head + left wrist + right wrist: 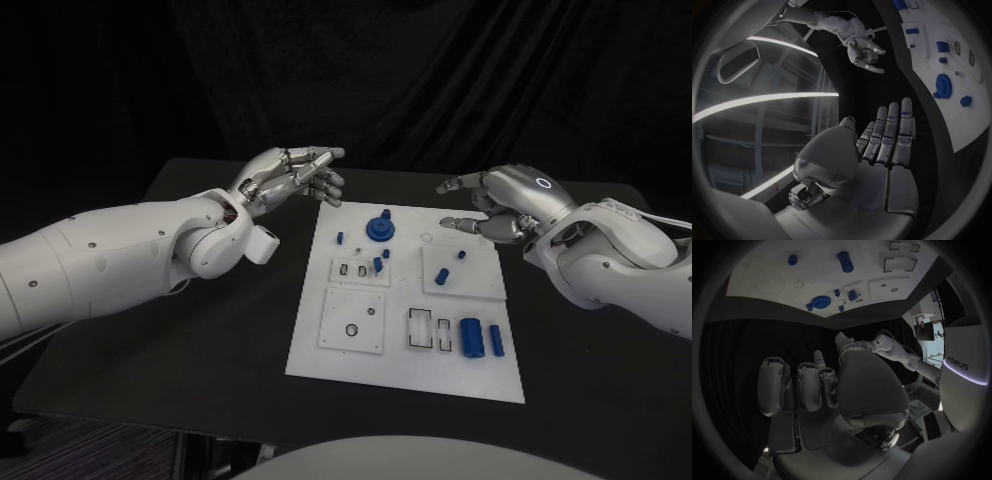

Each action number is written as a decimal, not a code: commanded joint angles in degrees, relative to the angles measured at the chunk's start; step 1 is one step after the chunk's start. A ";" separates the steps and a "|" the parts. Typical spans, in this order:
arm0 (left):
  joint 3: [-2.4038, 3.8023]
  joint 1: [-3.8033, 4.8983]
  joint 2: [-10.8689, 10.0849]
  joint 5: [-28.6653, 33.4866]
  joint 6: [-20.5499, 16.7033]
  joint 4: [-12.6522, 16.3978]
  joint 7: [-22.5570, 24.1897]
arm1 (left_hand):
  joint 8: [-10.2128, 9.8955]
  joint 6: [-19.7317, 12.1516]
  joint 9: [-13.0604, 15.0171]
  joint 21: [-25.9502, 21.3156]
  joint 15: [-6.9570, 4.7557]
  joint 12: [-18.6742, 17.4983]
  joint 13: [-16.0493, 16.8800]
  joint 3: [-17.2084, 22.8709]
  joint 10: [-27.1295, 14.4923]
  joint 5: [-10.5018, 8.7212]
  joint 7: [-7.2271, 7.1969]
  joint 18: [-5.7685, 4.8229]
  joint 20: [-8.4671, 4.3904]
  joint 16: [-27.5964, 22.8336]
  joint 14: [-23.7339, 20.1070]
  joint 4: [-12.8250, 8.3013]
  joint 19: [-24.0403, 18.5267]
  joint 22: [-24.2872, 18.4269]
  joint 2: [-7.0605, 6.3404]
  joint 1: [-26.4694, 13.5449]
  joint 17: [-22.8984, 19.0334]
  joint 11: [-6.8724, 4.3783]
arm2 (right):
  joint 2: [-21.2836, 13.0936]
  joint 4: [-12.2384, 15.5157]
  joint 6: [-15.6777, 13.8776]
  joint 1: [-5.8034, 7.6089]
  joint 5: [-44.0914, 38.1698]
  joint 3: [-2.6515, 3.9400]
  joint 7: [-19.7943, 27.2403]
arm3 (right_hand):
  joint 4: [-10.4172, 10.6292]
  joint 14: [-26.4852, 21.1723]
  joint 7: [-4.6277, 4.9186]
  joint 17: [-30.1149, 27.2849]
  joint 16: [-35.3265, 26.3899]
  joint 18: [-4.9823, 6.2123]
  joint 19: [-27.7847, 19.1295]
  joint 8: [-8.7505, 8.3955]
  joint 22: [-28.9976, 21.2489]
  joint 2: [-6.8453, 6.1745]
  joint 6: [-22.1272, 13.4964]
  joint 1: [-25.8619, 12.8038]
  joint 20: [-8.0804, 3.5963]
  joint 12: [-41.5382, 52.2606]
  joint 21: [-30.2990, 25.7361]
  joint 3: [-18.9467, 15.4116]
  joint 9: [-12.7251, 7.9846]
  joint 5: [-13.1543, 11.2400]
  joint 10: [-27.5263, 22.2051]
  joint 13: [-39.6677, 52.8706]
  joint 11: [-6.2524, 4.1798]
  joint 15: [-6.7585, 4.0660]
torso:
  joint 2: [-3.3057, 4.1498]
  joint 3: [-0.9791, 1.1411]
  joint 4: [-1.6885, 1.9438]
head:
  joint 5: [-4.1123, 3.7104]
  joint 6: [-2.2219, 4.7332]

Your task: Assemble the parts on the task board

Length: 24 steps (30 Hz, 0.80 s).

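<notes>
So the black table point(173, 340) is taken up in the middle by the white task board point(361, 360), which is laid out as a long plate running from 12 o'clock down toward 6.

The left hand point(293, 176) is held above the table at about 11 o'clock off the board's far corner, well clear of the board. Its fingers are stretched out straight and side by side in the left wrist view, and nothing is gripped.

The right hand point(498, 205) is hung over at roughly 1 o'clock, just past the board's far right corner. Its fingers are curled loosely and spread, and nothing is seen between them either.

On the board, a blue gear-like part point(379, 229) is laid flat near the far end at 12 o'clock. Two blue cylinders point(482, 339) are laid side by side near the close right corner, around 5 o'clock. A few small blue pegs point(378, 265) are scattered around the middle.
</notes>
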 commanded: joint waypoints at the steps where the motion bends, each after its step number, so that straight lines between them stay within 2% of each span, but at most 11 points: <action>1: 0.08 0.49 1.15 -12.26 -5.72 -0.04 -8.93 | 1.81 4.64 0.29 6.73 -2.23 10.92 7.86 2.36 0.00 -0.71 0.56 -0.14 -2.16 12.32 0.55 0.75 2.86 4.51 -0.85 2.20 7.10 -2.42 | -0.32 -0.15 -0.46 0.06 1.39 0.02 -0.20 | -0.48 3.92 0.08 5.71 -0.19 0.60 2.08 0.30 11.91 0.61 0.52 0.01 0.03 0.15 -0.04 0.02 -0.10 0.41 5.93 15.08 0.22 0.16 | -1.11 1.05 -0.63 | 0.17 -1.10; 3: 0.08 0.91 2.10 -17.88 -6.61 -0.10 -13.03 | 3.45 7.01 0.45 12.35 -3.59 18.30 13.49 5.21 0.85 -1.22 0.78 -0.06 -3.46 20.17 1.35 -0.02 3.66 8.57 -1.44 4.86 11.87 -4.03 | -0.58 -0.24 -0.24 0.06 1.48 0.02 -0.40 | -0.56 3.92 0.14 5.70 -0.20 0.60 2.08 0.38 11.91 0.79 0.89 0.09 0.06 0.15 -0.04 0.05 -0.13 0.58 5.93 15.08 0.27 0.21 | -1.18 1.21 -0.72 | 0.14 -1.34; 4: 0.09 1.17 2.62 -21.05 -6.81 -0.06 -15.64 | 4.97 8.22 0.59 17.49 -4.00 29.53 26.01 5.52 10.70 -1.95 1.06 -0.19 -4.10 29.12 8.93 0.61 4.66 12.24 -2.03 3.54 22.91 -4.42 | -0.70 -0.28 -0.11 0.06 1.51 0.02 -0.53 | -0.58 3.92 0.16 5.69 -0.21 0.59 2.10 0.40 11.92 0.83 0.96 0.10 0.07 0.15 0.00 0.05 -0.14 0.62 5.93 15.08 0.29 0.22 | -1.25 1.44 -0.76 | 0.06 -1.66; 5: 0.09 1.43 3.11 -24.15 -6.84 0.06 -18.33 | 5.50 7.18 0.16 22.13 -3.82 32.94 30.32 7.14 11.04 -1.86 0.94 -0.60 -4.50 32.91 9.27 1.03 2.95 16.19 -2.28 3.38 27.49 -4.58 | -0.81 -0.30 0.03 0.07 1.54 0.02 -0.64 | -0.59 3.92 0.17 5.69 -0.21 0.59 2.09 0.40 11.92 0.85 0.99 0.11 0.08 0.15 -0.01 0.05 -0.15 0.64 5.93 15.08 0.30 0.22 | -1.31 1.53 -0.73 | 0.00 -1.75; 6: 0.09 1.70 3.57 -27.07 -6.74 0.22 -20.95 | 6.81 8.30 0.36 26.10 -4.06 38.52 37.66 8.21 18.39 -2.28 1.29 -0.65 -4.77 37.32 16.07 0.48 2.86 20.22 -3.03 3.18 35.99 -4.41 | -0.91 -0.34 0.12 0.07 1.56 0.02 -0.73 | -0.73 3.92 0.26 5.68 -0.21 0.59 2.09 0.51 11.92 1.04 1.47 0.24 0.13 0.15 -0.03 0.08 -0.20 0.97 5.93 15.08 0.36 0.28 | -1.37 1.61 -0.71 | -0.06 -1.96; 10: 0.09 2.93 5.29 -36.36 -4.71 1.22 -31.63 | 12.01 12.28 2.94 43.84 -4.52 54.21 61.79 8.26 45.46 -5.80 0.51 -4.03 -4.38 47.29 41.25 0.44 18.16 45.66 -4.96 -1.87 64.66 -4.42 | -1.10 -0.56 0.40 0.06 1.60 0.02 -0.95 | -0.95 3.92 0.34 5.65 -0.23 0.59 2.10 0.69 11.92 1.26 2.32 0.36 0.20 0.15 -0.02 0.07 -0.26 1.62 5.93 15.08 0.44 0.36 | -1.49 2.11 -1.05 | 0.03 -2.36; 15: 0.10 4.00 6.88 -42.49 0.66 2.47 -42.96 | 17.47 13.12 8.00 48.29 -5.77 54.55 62.50 7.10 46.33 -8.15 -0.80 -5.13 -5.35 47.81 44.55 0.47 23.76 52.84 -5.43 -5.35 68.51 -5.72 | -1.15 -0.99 1.01 0.04 1.61 0.01 -1.19 | -1.23 3.93 0.47 5.65 -0.22 0.60 2.10 0.86 11.92 1.55 3.31 0.49 0.28 0.15 -0.04 0.08 -0.30 2.67 5.93 15.08 0.54 0.44 | -1.50 2.48 -1.45 | 0.15 -2.36; 17: 0.10 4.27 7.39 -43.87 2.91 2.96 -46.76 | 22.65 12.82 13.46 49.85 -6.71 54.55 62.50 5.50 46.33 -10.16 -1.87 -5.75 -6.27 47.81 44.55 0.33 26.62 55.90 -5.55 -8.68 68.51 -6.72 | -1.12 -1.15 1.39 0.04 1.62 0.01 -1.37 | -1.25 3.92 0.48 5.61 -0.25 0.61 2.09 0.85 11.90 1.58 3.38 0.49 0.29 0.15 -0.08 0.09 -0.32 2.81 5.93 15.08 0.55 0.45 | -1.49 2.54 -1.50 | 0.02 -2.36; 20: 0.10 4.48 8.01 -44.95 5.11 3.66 -50.67 | 26.54 11.77 18.15 50.45 -7.30 54.55 62.50 5.13 46.33 -10.52 -2.50 -6.04 -7.01 47.81 44.55 0.49 28.06 57.36 -5.55 -9.44 68.51 -7.41 | -1.09 -1.34 1.79 0.03 1.62 0.01 -1.58 | -1.26 3.92 0.51 5.60 -0.25 0.60 2.09 0.84 11.91 1.63 3.45 0.49 0.30 0.15 -0.07 0.09 -0.33 2.96 5.93 15.08 0.57 0.46 | -1.41 2.62 -1.73 | 0.15 -2.36; 22: 0.10 4.58 8.36 -45.46 6.31 4.46 -53.58 | 32.70 11.07 25.71 51.33 -8.30 54.55 62.50 4.53 46.33 -10.75 -3.58 -6.62 -7.94 47.81 44.55 0.52 30.39 59.78 -5.87 -10.45 68.51 -8.52 | -1.01 -1.52 2.11 0.02 1.62 0.01 -1.69 | -1.27 3.91 0.53 5.58 -0.27 0.60 2.09 0.83 11.91 1.69 3.51 0.48 0.31 0.15 -0.07 0.10 -0.35 3.13 5.93 15.08 0.58 0.47 | -1.36 2.58 -1.77 | 0.10 -2.36; 24: 0.10 4.63 8.55 -45.69 6.98 5.05 -55.46 | 35.02 10.80 29.46 51.76 -9.05 54.55 62.50 3.97 46.33 -10.77 -4.37 -6.94 -8.62 47.81 44.55 0.48 31.70 60.99 -5.85 -11.74 68.51 -9.18 | -0.91 -1.68 2.25 0.01 1.62 0.01 -1.69 | -1.27 3.91 0.53 5.55 -0.29 0.62 2.07 0.82 11.89 1.75 3.59 0.44 0.32 0.15 -0.14 0.11 -0.37 3.28 5.93 15.08 0.59 0.48 | -1.23 2.73 -2.06 | 0.31 -2.36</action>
